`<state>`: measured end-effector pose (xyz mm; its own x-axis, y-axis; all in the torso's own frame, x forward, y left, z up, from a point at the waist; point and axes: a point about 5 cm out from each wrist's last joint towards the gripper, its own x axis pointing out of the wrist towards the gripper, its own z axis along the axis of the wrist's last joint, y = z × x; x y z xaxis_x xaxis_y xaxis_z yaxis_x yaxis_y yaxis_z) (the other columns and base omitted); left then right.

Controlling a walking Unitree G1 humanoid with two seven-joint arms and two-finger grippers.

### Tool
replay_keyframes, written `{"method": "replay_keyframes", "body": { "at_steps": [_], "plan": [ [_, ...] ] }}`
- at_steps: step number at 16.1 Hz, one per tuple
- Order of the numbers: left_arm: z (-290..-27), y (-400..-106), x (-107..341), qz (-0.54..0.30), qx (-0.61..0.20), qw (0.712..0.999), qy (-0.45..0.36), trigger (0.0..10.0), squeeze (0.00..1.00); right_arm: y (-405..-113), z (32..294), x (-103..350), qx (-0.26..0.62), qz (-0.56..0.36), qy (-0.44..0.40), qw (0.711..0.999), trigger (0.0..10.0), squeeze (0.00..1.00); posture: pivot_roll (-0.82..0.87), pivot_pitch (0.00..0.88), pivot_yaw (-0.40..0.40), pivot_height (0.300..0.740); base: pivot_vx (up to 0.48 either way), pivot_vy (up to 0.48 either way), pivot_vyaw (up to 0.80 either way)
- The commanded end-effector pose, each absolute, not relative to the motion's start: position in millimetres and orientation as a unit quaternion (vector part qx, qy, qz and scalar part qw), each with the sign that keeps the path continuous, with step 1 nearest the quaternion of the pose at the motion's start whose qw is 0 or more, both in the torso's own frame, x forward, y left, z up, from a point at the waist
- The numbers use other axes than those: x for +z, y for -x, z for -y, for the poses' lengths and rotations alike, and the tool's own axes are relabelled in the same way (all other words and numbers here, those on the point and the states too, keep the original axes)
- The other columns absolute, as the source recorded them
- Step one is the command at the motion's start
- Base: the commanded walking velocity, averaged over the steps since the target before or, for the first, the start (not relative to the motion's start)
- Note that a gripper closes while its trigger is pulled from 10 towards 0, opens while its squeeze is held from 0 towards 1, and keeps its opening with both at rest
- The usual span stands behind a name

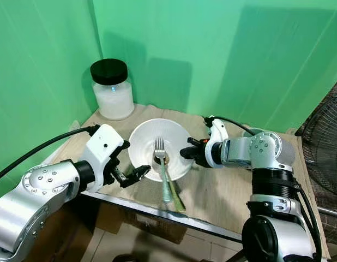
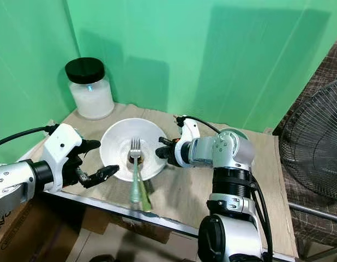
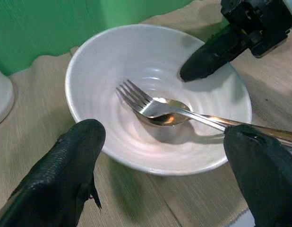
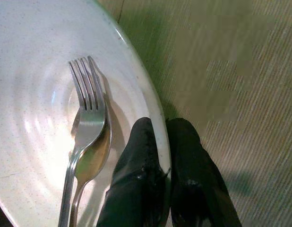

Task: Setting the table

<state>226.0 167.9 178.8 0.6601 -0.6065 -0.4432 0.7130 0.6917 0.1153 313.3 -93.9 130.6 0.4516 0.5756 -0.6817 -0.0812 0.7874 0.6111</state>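
From my head, green walls corner a burlap-covered table [image 1: 223,191]; a jar [image 1: 112,89] stands at the back and a fan [image 2: 316,147] to the right. My left wrist view shows my left gripper [image 3: 169,175] spread wide before the white bowl [image 3: 89,61] holding a fork [image 3: 150,105] and spoon [image 3: 167,118]. My right wrist view shows my right gripper [image 4: 165,142] pinching the bowl's rim.

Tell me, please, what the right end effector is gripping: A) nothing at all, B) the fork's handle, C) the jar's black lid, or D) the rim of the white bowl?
D: in the right wrist view the right end effector is pinched on the white bowl's rim, one finger inside and one outside; the fork lies untouched.
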Motion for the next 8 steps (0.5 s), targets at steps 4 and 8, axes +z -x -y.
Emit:
{"method": "replay_keyframes", "body": {
  "at_steps": [4, 8],
  "plan": [
    [-154.4, -235.7, 176.8, -0.201, -0.357, 0.911, -0.057, 10.0, 0.54, -320.0, 91.4, 143.0, 0.199, -0.464, -0.258, 0.824, 0.0, 0.00, 0.07, 0.000, -0.032, 0.740, 0.000, 0.000, 0.00],
    [-138.9, -252.9, 173.7, -0.218, -0.323, 0.919, 0.051, 10.0, 1.00, -321.1, 85.6, 146.9, 0.190, -0.450, -0.231, 0.842, 0.0, 0.00, 0.07, 0.000, -0.036, 0.740, 0.000, 0.000, 0.00]
  ]
}}
